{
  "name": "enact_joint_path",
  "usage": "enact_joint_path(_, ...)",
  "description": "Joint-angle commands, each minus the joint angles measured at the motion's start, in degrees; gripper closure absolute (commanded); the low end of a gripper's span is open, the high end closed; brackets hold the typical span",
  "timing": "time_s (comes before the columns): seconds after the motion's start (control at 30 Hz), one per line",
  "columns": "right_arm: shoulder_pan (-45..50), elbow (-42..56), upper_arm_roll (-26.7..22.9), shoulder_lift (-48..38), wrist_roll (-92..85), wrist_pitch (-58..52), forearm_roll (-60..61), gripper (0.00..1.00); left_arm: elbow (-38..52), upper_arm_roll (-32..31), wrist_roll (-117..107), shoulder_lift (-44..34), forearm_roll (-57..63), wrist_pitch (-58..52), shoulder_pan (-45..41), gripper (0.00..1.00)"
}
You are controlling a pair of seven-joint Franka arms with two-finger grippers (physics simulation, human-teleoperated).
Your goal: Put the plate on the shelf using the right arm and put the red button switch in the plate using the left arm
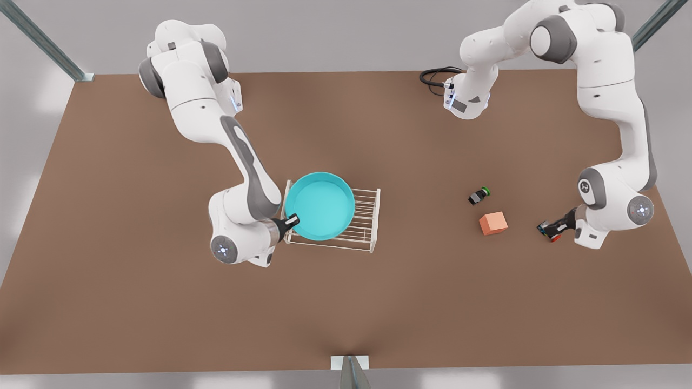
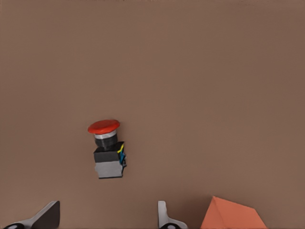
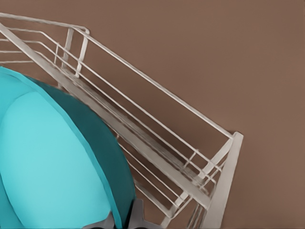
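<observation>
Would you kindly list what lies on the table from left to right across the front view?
Right gripper holding the plate → shelf → green-capped switch → orange cube → red button switch → left gripper.

plate (image 3: 52,162) cut off, salmon cube (image 2: 231,217) cropped

Turquoise plate (image 3: 52,162) close to camera, shallow, raised rim darker than inner face. Right gripper's dark fingertips (image 3: 137,214) clamped on plate rim, one either side. Beyond plate, white wire shelf (image 3: 157,138): thin parallel bars, corner post, upper rail running diagonally. Plate overlaps shelf bars. Plain brown table (image 3: 228,52) behind shelf.
</observation>
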Motion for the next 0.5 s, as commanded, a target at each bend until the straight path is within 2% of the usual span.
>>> enact_joint_path(0.0,0.1,-0.9,0.1,-0.1,9.8,3.4,-0.1,0.80,-0.4,0.0,-18.1,1.5,-0.4,14.8,0.2,0.00)
enact_joint_path(0.07,0.1,-0.9,0.3,-0.3,9.9,3.3,0.0,0.75,-0.3,0.0,-18.2,3.6,-0.3,18.5,0.2,0.00)
enact_joint_path(0.1,0.1,-1.2,0.4,-0.4,9.9,3.4,0.0,0.48,-1.5,0.0,-18.2,3.4,-0.3,18.8,0.2,0.00)
enact_joint_path(0.13,0.0,-1.2,0.6,-1.1,10.6,3.4,1.7,0.10,-5.8,0.0,-18.3,1.8,-0.3,21.2,0.1,0.00)
enact_joint_path(0.17,-0.1,-1.1,0.6,-2.3,10.7,2.8,2.4,0.00,-10.0,0.0,-17.9,0.9,-0.3,26.0,0.1,0.00)
enact_joint_path(0.27,-0.4,-0.9,0.1,-5.4,11.4,-0.7,2.5,0.00,-10.6,1.0,-14.3,-0.8,0.5,25.5,0.1,0.00)
enact_joint_path(0.47,-0.6,-0.6,-1.0,-8.0,12.5,-2.7,3.3,0.00,-12.3,1.0,-14.4,0.7,0.3,26.4,0.2,0.00)
